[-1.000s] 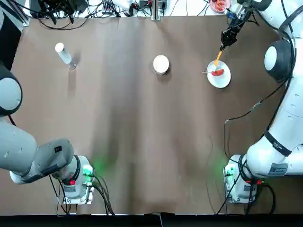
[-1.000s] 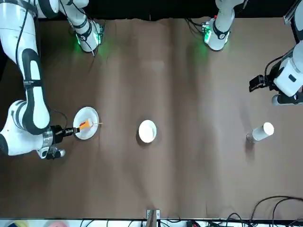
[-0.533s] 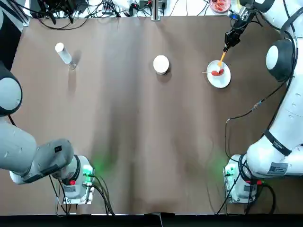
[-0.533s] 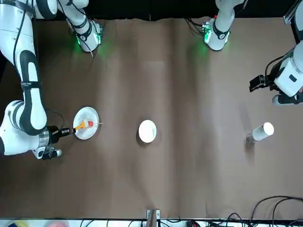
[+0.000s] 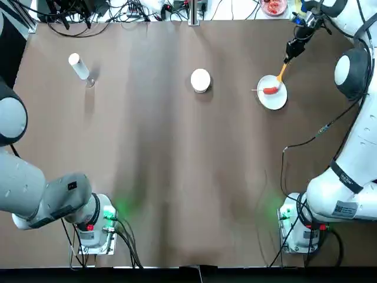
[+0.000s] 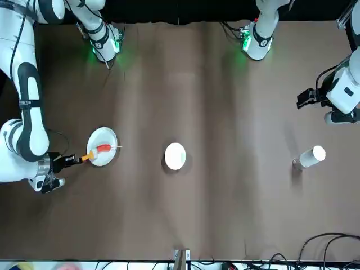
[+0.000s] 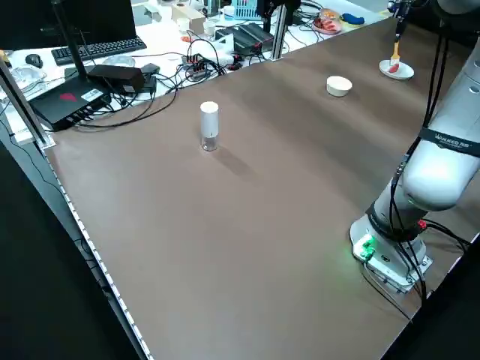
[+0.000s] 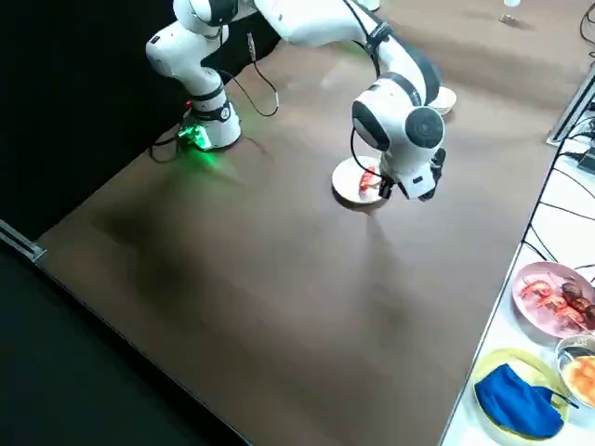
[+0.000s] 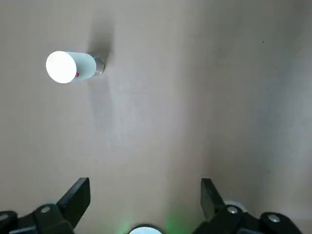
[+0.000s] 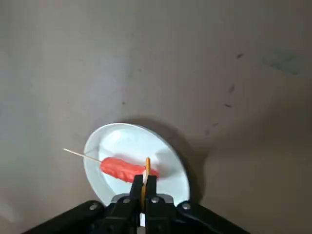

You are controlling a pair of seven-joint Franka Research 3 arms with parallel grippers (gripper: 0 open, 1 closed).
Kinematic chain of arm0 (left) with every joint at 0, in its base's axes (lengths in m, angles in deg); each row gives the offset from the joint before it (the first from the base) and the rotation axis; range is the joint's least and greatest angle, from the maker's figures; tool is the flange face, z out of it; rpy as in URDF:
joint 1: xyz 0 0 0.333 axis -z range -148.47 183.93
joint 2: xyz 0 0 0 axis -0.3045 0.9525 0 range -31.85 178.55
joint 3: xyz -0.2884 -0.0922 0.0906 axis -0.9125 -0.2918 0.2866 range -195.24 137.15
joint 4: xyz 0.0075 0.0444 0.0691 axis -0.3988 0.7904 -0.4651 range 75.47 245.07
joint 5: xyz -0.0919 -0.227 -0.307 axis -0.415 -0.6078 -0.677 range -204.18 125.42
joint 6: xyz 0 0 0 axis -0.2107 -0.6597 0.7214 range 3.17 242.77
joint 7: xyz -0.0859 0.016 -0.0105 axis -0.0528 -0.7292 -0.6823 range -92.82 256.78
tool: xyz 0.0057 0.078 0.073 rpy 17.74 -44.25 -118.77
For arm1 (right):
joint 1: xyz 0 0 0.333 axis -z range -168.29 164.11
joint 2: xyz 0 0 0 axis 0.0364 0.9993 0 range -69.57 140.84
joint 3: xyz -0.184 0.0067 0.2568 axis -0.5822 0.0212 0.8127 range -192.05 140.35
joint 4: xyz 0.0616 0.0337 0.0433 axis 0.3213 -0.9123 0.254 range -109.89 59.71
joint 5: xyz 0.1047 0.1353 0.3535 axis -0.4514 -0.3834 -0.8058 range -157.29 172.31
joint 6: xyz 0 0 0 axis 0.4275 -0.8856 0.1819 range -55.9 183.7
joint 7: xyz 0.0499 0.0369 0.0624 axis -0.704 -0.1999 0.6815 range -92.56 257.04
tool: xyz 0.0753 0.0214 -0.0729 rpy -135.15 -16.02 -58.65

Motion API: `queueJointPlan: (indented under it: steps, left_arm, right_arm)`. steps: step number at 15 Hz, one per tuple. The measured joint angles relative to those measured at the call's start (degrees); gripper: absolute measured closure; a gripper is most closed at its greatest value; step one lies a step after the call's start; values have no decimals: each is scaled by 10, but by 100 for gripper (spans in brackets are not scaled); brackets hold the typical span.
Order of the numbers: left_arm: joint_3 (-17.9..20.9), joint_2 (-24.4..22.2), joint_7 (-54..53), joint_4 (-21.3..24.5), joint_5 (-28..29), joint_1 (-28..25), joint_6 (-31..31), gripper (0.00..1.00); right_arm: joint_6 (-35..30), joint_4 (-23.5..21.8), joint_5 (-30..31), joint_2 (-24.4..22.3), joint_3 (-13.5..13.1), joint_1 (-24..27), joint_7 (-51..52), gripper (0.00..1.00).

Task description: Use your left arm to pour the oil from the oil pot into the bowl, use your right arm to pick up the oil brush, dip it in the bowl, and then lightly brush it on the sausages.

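Note:
My right gripper (image 5: 290, 50) is shut on the yellow-orange oil brush (image 5: 282, 71), beyond the white plate (image 5: 279, 100) at the far right. The brush's tip hangs over the plate's rim, just beside the red sausage (image 5: 270, 90) on its skewer. The right wrist view shows the brush (image 10: 147, 168) between the shut fingers above the sausage (image 10: 124, 169). The white bowl (image 5: 200, 80) sits mid-table at the far side. The oil pot (image 5: 77, 66) stands alone at the far left. My left gripper (image 6: 306, 98) hovers open, back from the oil pot (image 9: 73, 67).
Cables (image 5: 88, 12) and a keyboard (image 7: 94, 49) lie past the table's far edge. Food plates (image 8: 558, 297) and a blue cloth (image 8: 521, 404) sit on the side bench at the right. Both arm bases glow green near the front edge.
My right gripper drew back toward the robot's right and away from the robot, and the brush tip slid off the sausage to the plate's rim. The left arm stayed put.

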Motion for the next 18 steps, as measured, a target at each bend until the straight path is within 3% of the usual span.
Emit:
queueJointPlan:
  steps: [6, 11, 15, 18]
  left_arm:
    - [-3, -4, 0, 0, 0, 1, -4, 0]
    - [-3, -7, 0, 0, 0, 1, -9, 0]
    - [-3, -13, 0, 0, 0, 0, -9, 0]
    - [-2, -17, 0, 0, 0, 0, -9, 0]
  right_arm:
    - [4, 8, 41, -6, 6, -9, 25, 95]
    - [-17, 7, 65, -12, 8, -75, -17, 95]
    - [-19, 0, 71, -12, 9, -133, -108, 95]
    - [-19, 0, 72, -12, 8, -143, -135, 95]
